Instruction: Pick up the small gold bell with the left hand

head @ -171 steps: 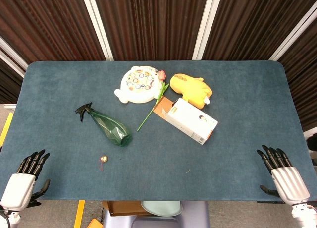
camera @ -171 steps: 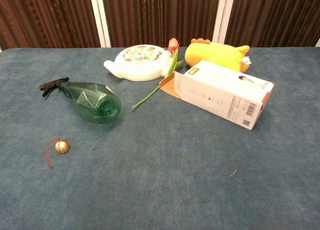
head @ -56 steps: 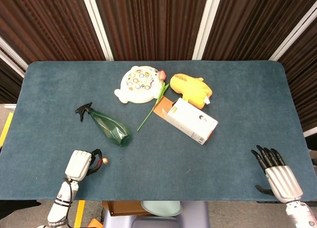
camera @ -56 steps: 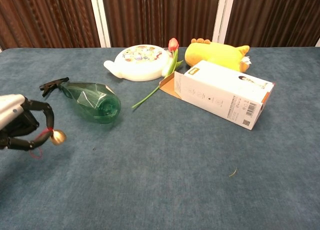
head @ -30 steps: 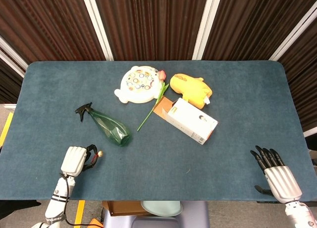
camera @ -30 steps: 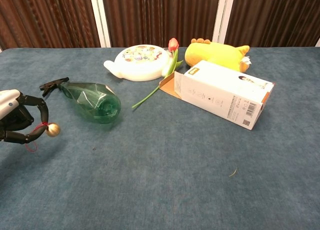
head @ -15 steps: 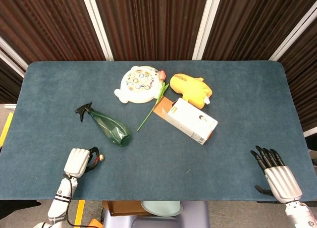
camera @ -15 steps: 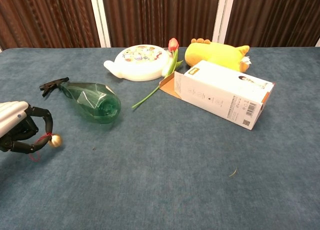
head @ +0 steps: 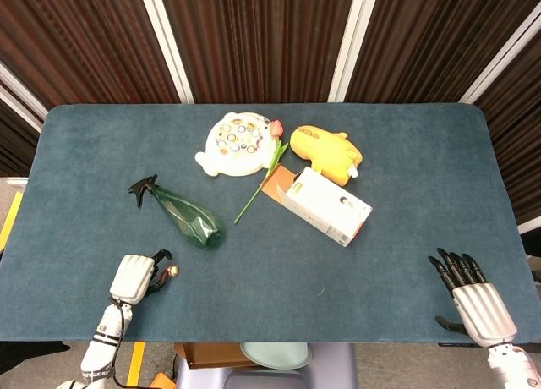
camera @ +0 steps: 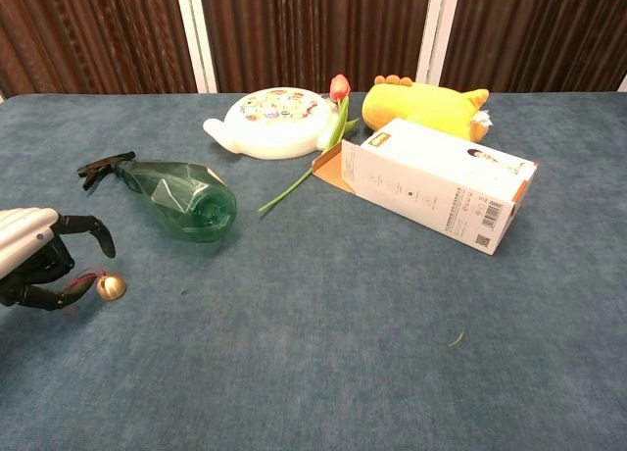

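The small gold bell point(camera: 110, 287) point(head: 173, 271) with its red cord lies low at the table's near left, level with the cloth. My left hand point(camera: 34, 260) point(head: 135, 278) is just left of it. One finger point(camera: 96, 233) arches well above the bell and off it, while a lower fingertip point(camera: 76, 294) sits against the bell's left side. Nothing pinches the bell from both sides. My right hand point(head: 473, 300) hovers above the table by the near right edge, fingers spread and holding nothing; the chest view does not show it.
A green spray bottle point(camera: 181, 198) lies just beyond the bell. Further back are a round white patterned toy point(camera: 274, 123), a tulip point(camera: 328, 127), a yellow plush point(camera: 426, 106) and a white carton point(camera: 436, 181) on its side. The blue table's near edge point(head: 270, 336) is close to both hands.
The left hand had the bell pinched and lifted; it has come down toward the table, and the upper finger has lifted off the bell. The right hand has not moved.
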`<state>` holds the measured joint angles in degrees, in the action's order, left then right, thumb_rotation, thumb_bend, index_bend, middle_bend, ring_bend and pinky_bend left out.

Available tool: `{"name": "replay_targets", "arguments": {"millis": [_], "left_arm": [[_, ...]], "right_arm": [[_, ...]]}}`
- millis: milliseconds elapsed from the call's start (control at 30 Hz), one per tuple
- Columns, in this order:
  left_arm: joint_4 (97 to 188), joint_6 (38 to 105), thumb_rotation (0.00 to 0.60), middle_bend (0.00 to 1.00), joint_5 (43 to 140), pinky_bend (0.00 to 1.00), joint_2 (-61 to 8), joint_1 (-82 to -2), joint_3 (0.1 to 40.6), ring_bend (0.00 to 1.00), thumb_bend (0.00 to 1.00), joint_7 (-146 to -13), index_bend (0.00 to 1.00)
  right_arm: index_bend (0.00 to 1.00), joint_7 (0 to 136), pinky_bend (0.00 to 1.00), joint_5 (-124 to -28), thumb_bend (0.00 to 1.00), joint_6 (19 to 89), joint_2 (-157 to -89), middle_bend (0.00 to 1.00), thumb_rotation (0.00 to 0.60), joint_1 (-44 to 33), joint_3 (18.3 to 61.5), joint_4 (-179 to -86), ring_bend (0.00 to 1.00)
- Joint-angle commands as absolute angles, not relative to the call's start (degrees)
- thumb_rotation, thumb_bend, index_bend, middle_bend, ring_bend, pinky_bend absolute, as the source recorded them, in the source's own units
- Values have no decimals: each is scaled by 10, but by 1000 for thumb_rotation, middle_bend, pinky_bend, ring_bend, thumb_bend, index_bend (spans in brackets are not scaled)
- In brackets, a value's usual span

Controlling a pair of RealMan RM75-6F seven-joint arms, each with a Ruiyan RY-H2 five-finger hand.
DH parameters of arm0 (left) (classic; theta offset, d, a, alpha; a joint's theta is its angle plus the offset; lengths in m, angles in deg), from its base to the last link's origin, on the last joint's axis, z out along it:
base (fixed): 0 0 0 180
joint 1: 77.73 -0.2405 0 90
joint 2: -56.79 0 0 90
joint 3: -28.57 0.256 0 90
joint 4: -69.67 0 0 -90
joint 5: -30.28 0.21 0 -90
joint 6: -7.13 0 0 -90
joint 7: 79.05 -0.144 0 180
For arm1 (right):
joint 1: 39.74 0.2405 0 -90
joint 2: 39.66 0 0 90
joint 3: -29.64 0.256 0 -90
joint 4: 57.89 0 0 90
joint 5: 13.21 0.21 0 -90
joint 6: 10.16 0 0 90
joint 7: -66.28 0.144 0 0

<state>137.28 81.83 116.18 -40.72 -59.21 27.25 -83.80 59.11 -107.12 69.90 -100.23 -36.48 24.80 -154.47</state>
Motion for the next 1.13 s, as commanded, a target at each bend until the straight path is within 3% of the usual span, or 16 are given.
{"name": "replay_targets", "arguments": {"millis": [33,200,267,300,333,400,433,467,700,767,900,1133], "left_arm": [[1383,823,600,1000,1165,1000,-401,-594,274,1000,430,-841,390],[1430,844,600,976,1188,1000,-358,-603,290,988,435,-857,267],[1460,833,600,776,1190,931,-323,-605,305,781,431,-895,107],[1481,822,600,638,1188,822,-302,-607,315,630,428,-915,54],[1515,806,600,448,1181,629,-270,-609,327,432,425,-938,13],[1576,794,600,164,1177,314,-217,-615,347,147,420,-949,0],[1597,795,600,49,1179,182,-196,-619,356,39,416,-941,0],[1617,796,600,10,1186,123,-176,-623,366,5,410,-924,0],[1633,906,600,0,1314,19,-79,-668,441,0,406,-693,0],[1604,977,600,0,1326,11,-77,-700,434,0,405,-682,0],[1538,1101,600,0,1286,0,-120,-773,373,0,394,-791,0],[1535,1091,600,0,1277,0,-122,-779,360,0,385,-780,0]], "right_arm": [[0,592,0,-1073,236,700,-1002,0,600,-365,247,-1545,0],[0,595,0,-1076,236,702,-1000,0,600,-366,246,-1544,0],[0,595,0,-1079,236,701,-999,0,600,-366,244,-1544,0],[0,595,0,-1080,236,700,-998,0,600,-366,243,-1544,0],[0,596,0,-1082,236,701,-997,0,600,-366,242,-1544,0],[0,598,0,-1084,236,702,-997,0,600,-366,242,-1545,0],[0,598,0,-1085,236,704,-996,0,600,-367,242,-1545,0],[0,599,0,-1085,236,705,-996,0,600,-367,242,-1544,0],[0,592,0,-1087,236,702,-997,0,600,-367,240,-1546,0],[0,590,0,-1091,236,706,-998,0,600,-369,239,-1547,0],[0,583,0,-1095,236,716,-999,0,600,-374,239,-1546,0],[0,577,0,-1084,236,715,-999,0,600,-376,243,-1548,0]]}}
